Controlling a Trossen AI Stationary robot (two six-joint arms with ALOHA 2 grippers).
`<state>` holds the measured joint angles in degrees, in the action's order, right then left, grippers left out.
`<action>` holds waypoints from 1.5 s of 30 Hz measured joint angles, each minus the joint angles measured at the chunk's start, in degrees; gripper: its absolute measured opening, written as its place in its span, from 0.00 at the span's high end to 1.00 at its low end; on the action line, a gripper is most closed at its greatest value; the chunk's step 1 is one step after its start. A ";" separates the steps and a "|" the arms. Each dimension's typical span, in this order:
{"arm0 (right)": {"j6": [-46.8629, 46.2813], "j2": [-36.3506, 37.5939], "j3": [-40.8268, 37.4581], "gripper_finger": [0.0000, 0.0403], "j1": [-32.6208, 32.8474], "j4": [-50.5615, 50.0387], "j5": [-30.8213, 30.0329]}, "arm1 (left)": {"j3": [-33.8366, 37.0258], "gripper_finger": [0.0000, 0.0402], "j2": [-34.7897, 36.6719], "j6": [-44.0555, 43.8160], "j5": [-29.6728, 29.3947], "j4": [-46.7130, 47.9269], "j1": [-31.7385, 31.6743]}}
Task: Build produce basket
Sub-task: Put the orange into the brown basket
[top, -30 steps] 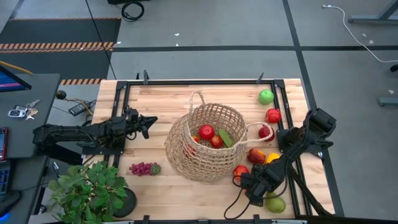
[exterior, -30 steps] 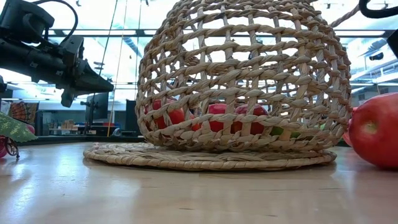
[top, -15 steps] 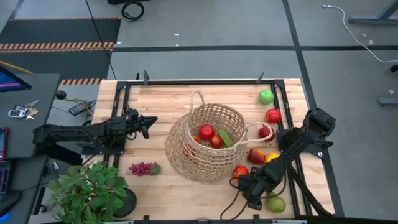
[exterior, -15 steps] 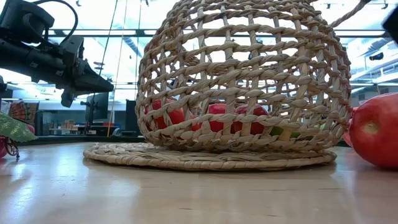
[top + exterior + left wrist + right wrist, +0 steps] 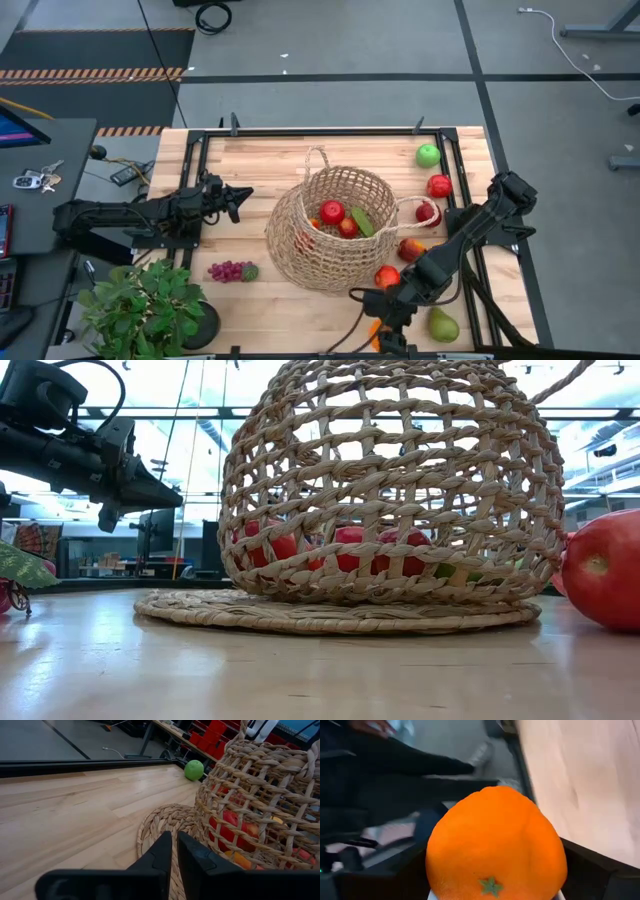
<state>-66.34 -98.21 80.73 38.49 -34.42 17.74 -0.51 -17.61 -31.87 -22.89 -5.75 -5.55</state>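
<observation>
The tan straw basket (image 5: pixel 330 228) stands on its flat woven base (image 5: pixel 165 822) at the table's middle, with red fruits (image 5: pixel 332 212) and a green one inside. My right gripper (image 5: pixel 378 316) is near the table's near edge, in front of the basket, shut on an orange (image 5: pixel 495 850). My left gripper (image 5: pixel 240 195) hangs shut and empty left of the basket. Loose produce lies right of the basket: a green apple (image 5: pixel 428 155), red apples (image 5: pixel 438 185), a pear (image 5: pixel 442 325). Purple grapes (image 5: pixel 230 270) lie at the left. My right gripper pinches the orange between its two fingers (image 5: pixel 592 867), one on each of its opposite sides. The orange's green stem end (image 5: pixel 491 886) faces back toward the wrist. In the high view the orange (image 5: pixel 374 332) shows just past the fingers; it is clear of the table.
A potted green plant (image 5: pixel 145 305) stands at the near left corner. A black frame (image 5: pixel 320 131) runs around the tabletop. Bare wood lies between my left gripper and the far edge. Keys and devices lie on a side desk (image 5: pixel 40 180) at the left.
My right gripper has gone up and toward the table's near edge and a little toward its left, carrying the orange away from the pear and the loose fruits to the front of the basket.
</observation>
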 joint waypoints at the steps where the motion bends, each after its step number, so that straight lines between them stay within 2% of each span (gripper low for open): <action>1: -0.08 0.00 1.61 0.14 -0.56 -0.10 0.02 | 0.00 0.92 0.00 -0.01 -0.01 -0.01 -0.01; 7: 3.14 0.00 11.19 0.14 -5.09 -0.21 0.02 | 0.00 0.90 0.00 0.01 0.02 -0.01 0.00; 16: 14.43 0.02 25.05 0.14 -12.38 -0.39 0.24 | 0.00 0.92 0.00 -0.01 -0.01 0.01 -0.02; 22: 20.91 0.04 35.21 0.14 -17.89 -4.15 0.83 | 0.00 0.91 0.00 0.00 0.01 0.00 -0.02; 31: 26.93 0.07 46.30 0.14 -24.66 -4.09 2.93 | 0.00 0.91 0.00 0.00 0.00 0.00 -0.02; 40: 29.07 0.07 53.99 0.14 -29.35 4.79 2.95 | 0.00 0.91 0.00 -0.01 0.01 0.01 -0.02; 45: 28.65 0.90 54.01 0.14 -31.18 14.76 2.73 | 0.00 0.90 0.00 0.00 -0.01 0.01 0.01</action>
<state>-37.69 -97.31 134.74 7.31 -19.66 20.47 -0.51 -17.61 -31.87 -22.90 -5.74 -5.54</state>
